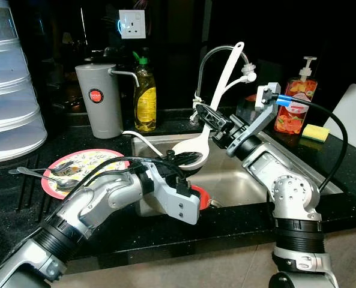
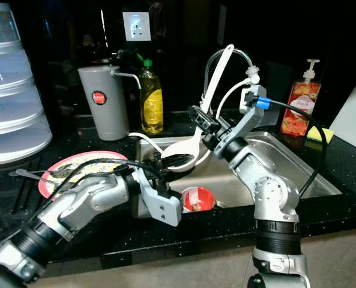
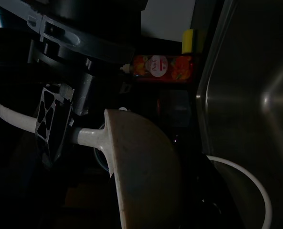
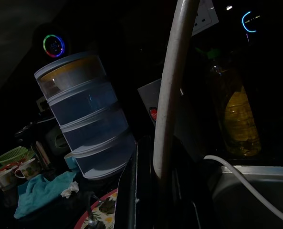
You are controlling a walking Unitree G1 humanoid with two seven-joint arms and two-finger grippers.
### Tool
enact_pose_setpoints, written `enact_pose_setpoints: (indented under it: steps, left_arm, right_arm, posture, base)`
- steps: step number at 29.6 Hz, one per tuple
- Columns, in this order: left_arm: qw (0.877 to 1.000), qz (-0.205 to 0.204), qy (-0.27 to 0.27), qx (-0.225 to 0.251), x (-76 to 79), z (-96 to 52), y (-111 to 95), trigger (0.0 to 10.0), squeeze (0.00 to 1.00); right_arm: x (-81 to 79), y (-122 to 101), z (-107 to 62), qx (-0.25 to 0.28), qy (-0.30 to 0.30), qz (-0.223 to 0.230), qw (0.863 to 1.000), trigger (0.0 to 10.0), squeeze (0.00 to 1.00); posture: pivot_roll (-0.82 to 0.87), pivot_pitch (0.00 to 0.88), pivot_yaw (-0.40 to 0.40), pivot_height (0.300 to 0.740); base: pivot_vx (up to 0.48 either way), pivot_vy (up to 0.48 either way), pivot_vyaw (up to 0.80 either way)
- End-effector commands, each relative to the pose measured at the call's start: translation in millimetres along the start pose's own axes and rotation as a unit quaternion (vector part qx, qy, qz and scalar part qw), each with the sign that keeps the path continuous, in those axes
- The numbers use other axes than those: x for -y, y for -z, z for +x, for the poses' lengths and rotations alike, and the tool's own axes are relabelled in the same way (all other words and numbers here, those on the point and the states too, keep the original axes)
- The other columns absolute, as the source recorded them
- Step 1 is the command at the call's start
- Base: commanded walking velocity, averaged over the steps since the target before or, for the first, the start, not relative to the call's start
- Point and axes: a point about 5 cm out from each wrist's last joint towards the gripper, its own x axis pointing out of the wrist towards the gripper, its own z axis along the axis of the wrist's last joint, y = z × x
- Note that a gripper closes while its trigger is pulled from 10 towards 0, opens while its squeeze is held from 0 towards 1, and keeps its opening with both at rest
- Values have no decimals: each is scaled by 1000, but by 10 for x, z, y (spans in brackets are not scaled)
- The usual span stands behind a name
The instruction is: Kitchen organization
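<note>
My right gripper (image 1: 209, 120) is shut on the handle of a white ladle (image 1: 194, 151) and holds it tilted over the steel sink (image 1: 250, 180). The handle (image 4: 172, 95) points up toward the tap, and the bowl (image 3: 141, 167) hangs low at the sink's left side. My left gripper (image 1: 179, 161) reaches in from the left and sits right beside that bowl, above the sink's front left corner. A thin white hose curves out of the sink at the back left. A red bowl (image 1: 202, 195) lies in the sink behind my left wrist.
A floral red-rimmed plate (image 1: 96, 158) with spoons (image 1: 41, 174) lies on the black counter to the left. A grey jug (image 1: 99, 99) and a yellow dish-soap bottle (image 1: 144, 96) stand behind it. Stacked clear containers (image 1: 9, 108) are far left. A soap pump (image 1: 295, 105) and sponge (image 1: 314, 132) sit right of the sink.
</note>
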Motion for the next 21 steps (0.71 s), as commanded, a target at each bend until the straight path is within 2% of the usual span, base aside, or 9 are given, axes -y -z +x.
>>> enact_pose_setpoints:
  steps: [1,4,5,16,17,20,21]
  left_arm:
    - [1000,-1,-2,-8,1,-2,29,10000,0]
    - [1000,0,-3,-11,-2,-7,35,10000,0]
    - [1000,-1,-4,-13,-4,-7,40,10000,0]
    - [1000,-6,-9,-28,-31,0,69,10000,0]
    - [999,-14,-8,-31,-33,-2,78,10000,1000]
    - [999,-19,-12,-37,-47,-5,92,10000,1000]
    - [999,-19,-12,-40,-59,-11,94,10000,20]
  right_arm:
    - [-16,-30,20,8,-7,10,1000,0,0]
    - [-4,-33,21,10,-1,11,1000,0,0]
    - [-1,-36,20,10,0,9,1000,10000,0]
    - [7,-53,22,17,6,6,1000,10000,0]
    - [9,-51,20,17,7,6,1000,10000,0]
    - [10,-48,18,17,8,7,1000,10000,0]
    - [14,-42,14,17,9,7,1000,10000,0]
  posture:
    - [-36,0,-49,740]
    - [-34,0,-50,740]
    - [-34,0,-50,740]
    - [-31,0,-50,740]
    - [-30,0,-49,740]
    - [-27,0,-48,740]
    - [-27,0,-48,740]
  base:
    - [0,0,0]
    - [0,0,0]
    - [0,0,0]
    - [0,0,0]
    - [0,0,0]
    - [0,0,0]
    - [0,0,0]
